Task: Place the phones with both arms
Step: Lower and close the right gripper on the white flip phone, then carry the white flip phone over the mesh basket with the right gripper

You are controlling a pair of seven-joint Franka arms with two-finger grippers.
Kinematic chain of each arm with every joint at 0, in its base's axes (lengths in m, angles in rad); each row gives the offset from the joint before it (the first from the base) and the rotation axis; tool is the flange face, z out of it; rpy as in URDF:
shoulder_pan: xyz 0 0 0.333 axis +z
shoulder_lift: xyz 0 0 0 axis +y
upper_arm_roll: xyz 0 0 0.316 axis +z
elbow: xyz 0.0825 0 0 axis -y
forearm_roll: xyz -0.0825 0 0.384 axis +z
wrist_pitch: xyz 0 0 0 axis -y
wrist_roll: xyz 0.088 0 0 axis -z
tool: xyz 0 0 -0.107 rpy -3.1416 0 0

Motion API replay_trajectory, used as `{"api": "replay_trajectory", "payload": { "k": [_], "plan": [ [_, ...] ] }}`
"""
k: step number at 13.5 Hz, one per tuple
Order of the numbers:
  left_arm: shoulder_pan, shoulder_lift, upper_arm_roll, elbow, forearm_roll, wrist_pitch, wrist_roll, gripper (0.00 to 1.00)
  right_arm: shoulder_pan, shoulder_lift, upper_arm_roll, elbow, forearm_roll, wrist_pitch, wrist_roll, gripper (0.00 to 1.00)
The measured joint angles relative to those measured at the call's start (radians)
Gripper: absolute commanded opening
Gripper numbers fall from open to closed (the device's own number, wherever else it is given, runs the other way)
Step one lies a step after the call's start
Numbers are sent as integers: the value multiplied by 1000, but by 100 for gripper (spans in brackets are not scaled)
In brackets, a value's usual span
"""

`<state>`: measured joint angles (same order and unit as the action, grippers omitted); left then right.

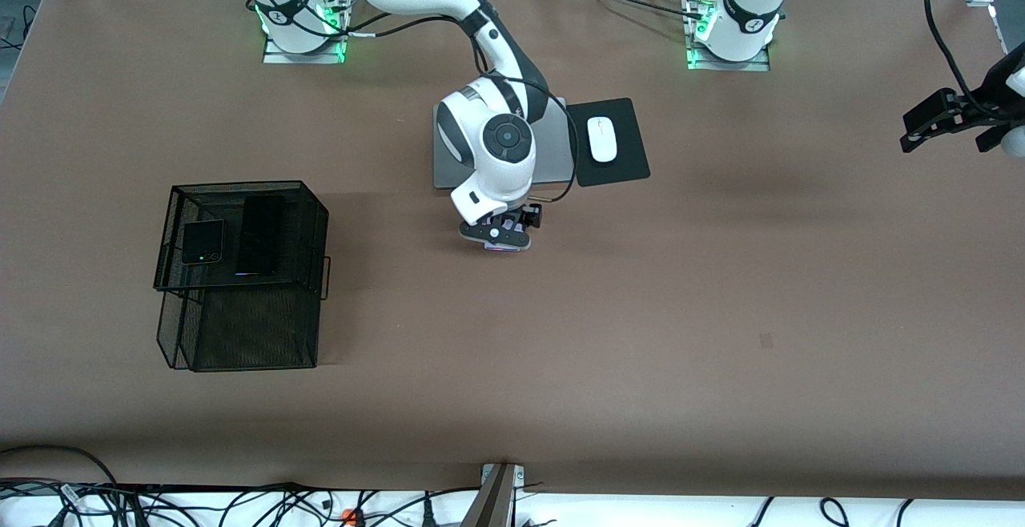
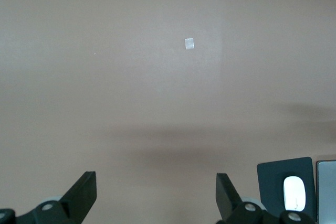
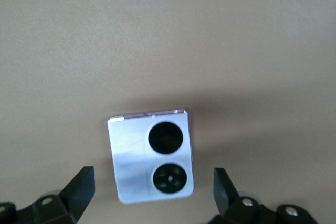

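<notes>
Black wire basket (image 1: pixel 240 287) sits nearest the front camera, toward the right arm's end of the table, with the folded black phone (image 1: pixel 202 241) and the long black slab phone (image 1: pixel 260 235) resting on its top tier. Directly beneath the right gripper (image 1: pixel 498 232), between its wide-apart fingers (image 3: pixel 79 190), lies the lavender phone (image 3: pixel 151 156), flat on the table. It looks rigid, smooth, slippery and scratch-prone; grasping across its two side edges seems safest. Waiting, the left gripper (image 1: pixel 937 120) hangs open over bare table near the left arm's end.
</notes>
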<state>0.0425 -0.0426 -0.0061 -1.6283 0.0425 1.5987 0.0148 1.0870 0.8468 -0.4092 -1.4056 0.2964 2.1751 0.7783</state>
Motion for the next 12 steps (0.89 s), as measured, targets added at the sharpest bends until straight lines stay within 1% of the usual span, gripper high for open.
{"api": "replay_trajectory", "payload": {
  "k": [3, 6, 12],
  "plan": [
    [-3, 1, -11, 1, 0, 0, 0, 100, 0, 2, 15, -38, 10, 63, -22, 100],
    [-6, 2, -25, 1, 0, 0, 0, 100, 0, 9, 32, -44, 45, 72, -22, 100],
    [-1, 21, -19, 4, -1, 2, 48, 100, 1, 25, 36, -53, 48, 78, -24, 100]
  ]
}}
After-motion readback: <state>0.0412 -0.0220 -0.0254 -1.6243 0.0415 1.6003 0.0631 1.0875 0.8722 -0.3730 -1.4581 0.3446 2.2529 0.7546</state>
